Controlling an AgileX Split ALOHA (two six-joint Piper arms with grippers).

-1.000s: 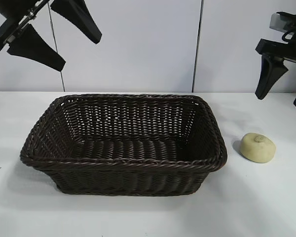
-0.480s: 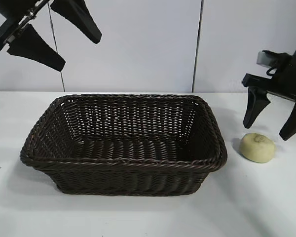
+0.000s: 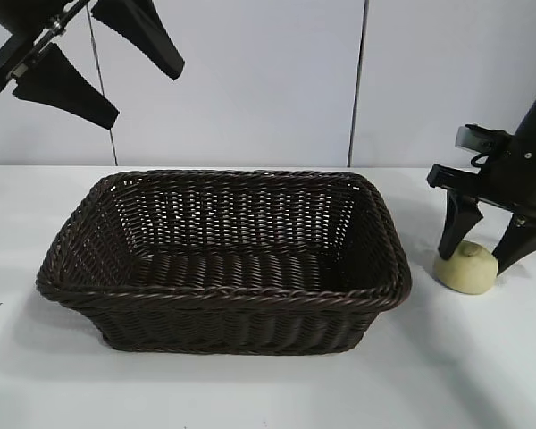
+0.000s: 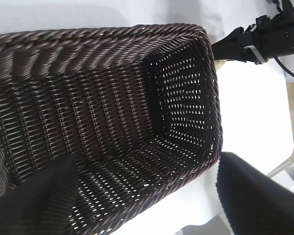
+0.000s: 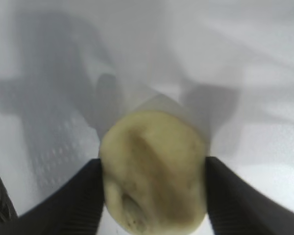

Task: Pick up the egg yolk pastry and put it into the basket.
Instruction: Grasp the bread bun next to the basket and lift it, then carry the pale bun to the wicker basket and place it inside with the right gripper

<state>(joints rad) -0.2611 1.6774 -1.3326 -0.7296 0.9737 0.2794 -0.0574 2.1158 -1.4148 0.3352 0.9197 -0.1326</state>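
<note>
- Right end effector (image 3: 483, 251) is low at the right side of the table (image 3: 250, 393), pointing steeply down, its two dark fingers (image 3: 453, 228) straddling the egg yolk pastry (image 3: 465, 267).
- In the right wrist view each finger sits right against a flank of the pastry (image 5: 152, 171); whether the squeeze is firm enough to carry it cannot be told from here, so call it fingers up against the bun, grip unproven.
- The pastry itself sits on the table, just to the right of the basket (image 3: 223, 295), not touching its braided rim.
- Step in hand, by my reading: the grasp, with nothing lifted yet.
- The next move calls for a sure pinch on that soft little dome, then a straight lift high enough to clear the basket's right rim, a carry to the left over the hollow, and a release inside.
- Too hard a squeeze could dent the bun; too light and it may slip on the lift.
- Left end effector (image 3: 98, 58) hangs high at the far left above the basket, fingers spread wide, holding nothing; its wrist view looks down into the bare basket (image 4: 112, 122).
</note>
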